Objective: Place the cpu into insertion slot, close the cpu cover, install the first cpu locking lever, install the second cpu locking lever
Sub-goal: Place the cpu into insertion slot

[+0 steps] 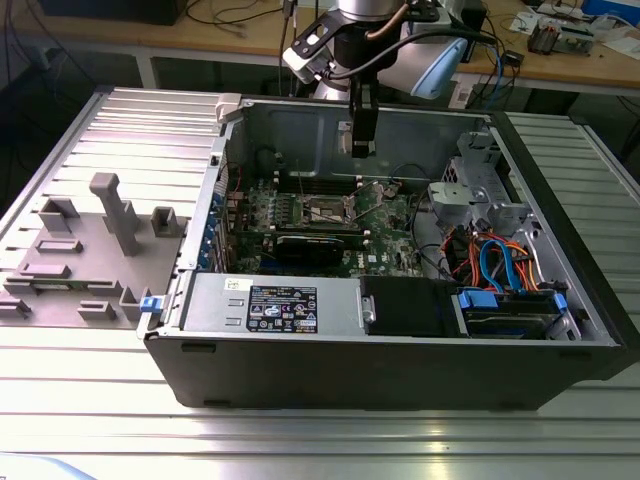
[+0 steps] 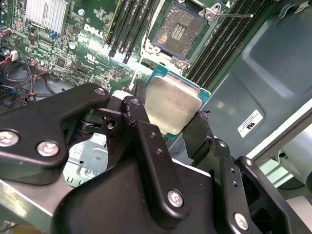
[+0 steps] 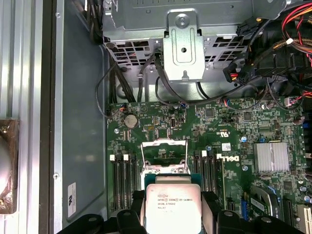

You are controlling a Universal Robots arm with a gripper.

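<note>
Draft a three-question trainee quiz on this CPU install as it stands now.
1. True or false: the cpu already sits in the insertion slot.
2. What do the jaws grip? A) a locking lever B) the cpu C) a memory stick
3. Fill in: the insertion slot is set in a ____ circuit board.
Key: 1 false, the cpu is held clear of the slot; 2 B; 3 green.

One cpu [image 3: 173, 207], one insertion slot [image 2: 178, 31], one gripper [image 2: 168, 117], one computer case [image 1: 300, 375], one green motherboard [image 3: 229, 126], one finned heatsink [image 3: 271, 157] and one coin battery [image 3: 129, 120] are showing across the views.
</note>
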